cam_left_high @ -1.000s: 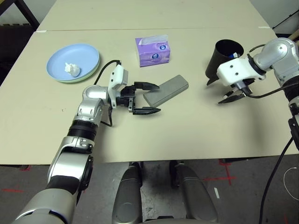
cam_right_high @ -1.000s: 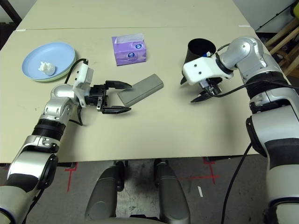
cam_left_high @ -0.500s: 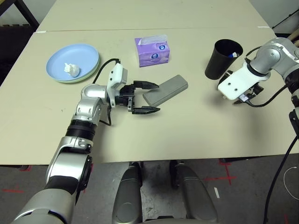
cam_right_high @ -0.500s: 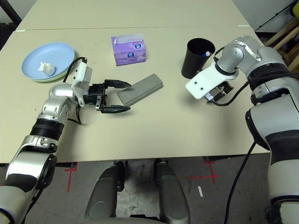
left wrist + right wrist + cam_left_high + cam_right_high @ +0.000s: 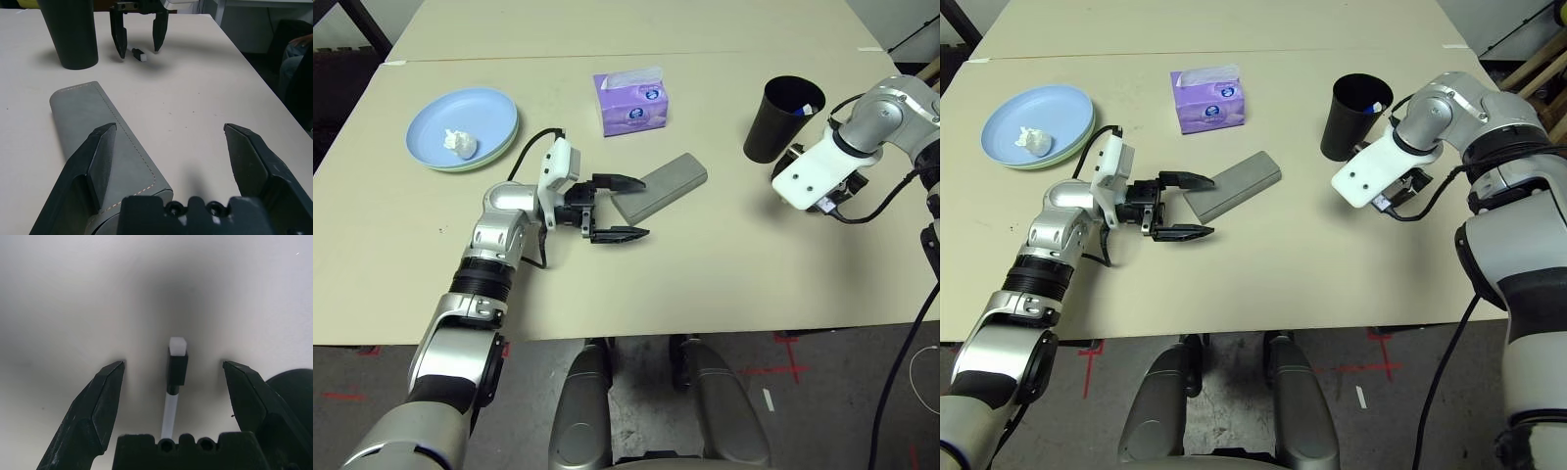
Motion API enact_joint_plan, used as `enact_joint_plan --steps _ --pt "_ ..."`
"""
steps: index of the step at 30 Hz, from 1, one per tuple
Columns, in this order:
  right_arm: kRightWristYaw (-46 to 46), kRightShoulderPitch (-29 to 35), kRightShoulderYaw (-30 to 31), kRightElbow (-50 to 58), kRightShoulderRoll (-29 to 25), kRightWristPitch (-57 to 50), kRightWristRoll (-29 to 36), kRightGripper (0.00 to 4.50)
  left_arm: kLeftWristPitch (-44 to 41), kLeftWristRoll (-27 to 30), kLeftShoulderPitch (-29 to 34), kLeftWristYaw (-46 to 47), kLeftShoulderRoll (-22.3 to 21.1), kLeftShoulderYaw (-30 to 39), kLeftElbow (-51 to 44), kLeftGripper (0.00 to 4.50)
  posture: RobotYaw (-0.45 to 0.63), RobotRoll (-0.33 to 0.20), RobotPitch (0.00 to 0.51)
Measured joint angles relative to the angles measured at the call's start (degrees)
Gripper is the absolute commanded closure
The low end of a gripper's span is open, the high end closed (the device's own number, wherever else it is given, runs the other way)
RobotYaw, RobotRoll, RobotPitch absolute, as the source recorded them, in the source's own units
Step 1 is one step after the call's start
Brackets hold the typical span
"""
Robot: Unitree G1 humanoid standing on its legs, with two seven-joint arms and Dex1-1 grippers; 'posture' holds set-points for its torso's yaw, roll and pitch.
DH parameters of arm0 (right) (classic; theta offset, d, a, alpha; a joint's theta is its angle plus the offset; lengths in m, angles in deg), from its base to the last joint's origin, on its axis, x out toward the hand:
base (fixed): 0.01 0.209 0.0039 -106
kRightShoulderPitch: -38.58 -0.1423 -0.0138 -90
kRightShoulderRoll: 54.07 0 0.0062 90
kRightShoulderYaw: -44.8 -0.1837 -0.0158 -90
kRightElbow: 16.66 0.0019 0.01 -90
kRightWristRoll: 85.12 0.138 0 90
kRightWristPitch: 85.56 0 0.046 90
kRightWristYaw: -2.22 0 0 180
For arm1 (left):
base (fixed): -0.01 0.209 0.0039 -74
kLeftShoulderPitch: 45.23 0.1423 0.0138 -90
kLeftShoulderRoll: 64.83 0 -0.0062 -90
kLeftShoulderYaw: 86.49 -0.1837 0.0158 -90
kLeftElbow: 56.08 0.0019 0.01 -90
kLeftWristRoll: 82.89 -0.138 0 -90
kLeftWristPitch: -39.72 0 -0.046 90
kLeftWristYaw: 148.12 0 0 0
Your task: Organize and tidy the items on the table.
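- Your right gripper (image 5: 173,363) has turned down beside the black cup (image 5: 771,134) since a second ago.
- Its jaws stand spread, holding nothing.
- The pen (image 5: 177,369) lies on the table (image 5: 705,279) between them, long axis across their closing line; closing should meet its sides.
- Your left gripper (image 5: 646,208), also spread, is farther off.

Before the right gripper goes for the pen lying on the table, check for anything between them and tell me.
Nothing visible stands between the right gripper and the pen; the pen lies between its open fingers. The black cup stands beside the gripper, outside that gap.
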Motion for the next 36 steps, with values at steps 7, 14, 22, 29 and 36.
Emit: enact_joint_plan --steps 7,14,22,29,36 --pt "-1.6 -0.6 0.0 -0.3 0.4 0.1 -0.1 2.53 0.0 0.1 0.7 0.5 -0.1 0.0 -0.3 0.0 0.11 0.0 0.301" --pt "-3.3 -0.5 -0.2 -0.4 0.7 0.1 0.4 4.23 0.0 0.1 0.7 0.5 -0.2 0.0 -0.3 0.0 0.1 0.0 0.29" --pt "-10.2 -0.6 -4.1 -0.3 0.7 -1.2 6.2 4.23 0.0 0.3 -0.6 0.3 0.1 0.1 -0.2 0.0 0.08 0.0 0.275" --pt "-15.8 -1.0 -7.3 -0.1 0.6 -6.9 16.6 4.23 0.1 0.3 -1.3 0.4 1.1 0.8 0.3 0.0 0.07 0.0 0.264" --pt "-16.0 -1.6 -3.2 10.6 -3.3 -27.7 39.5 4.23 0.4 0.3 -2.2 0.3 1.1 1.0 0.6 0.0 0.06 0.0 0.248"
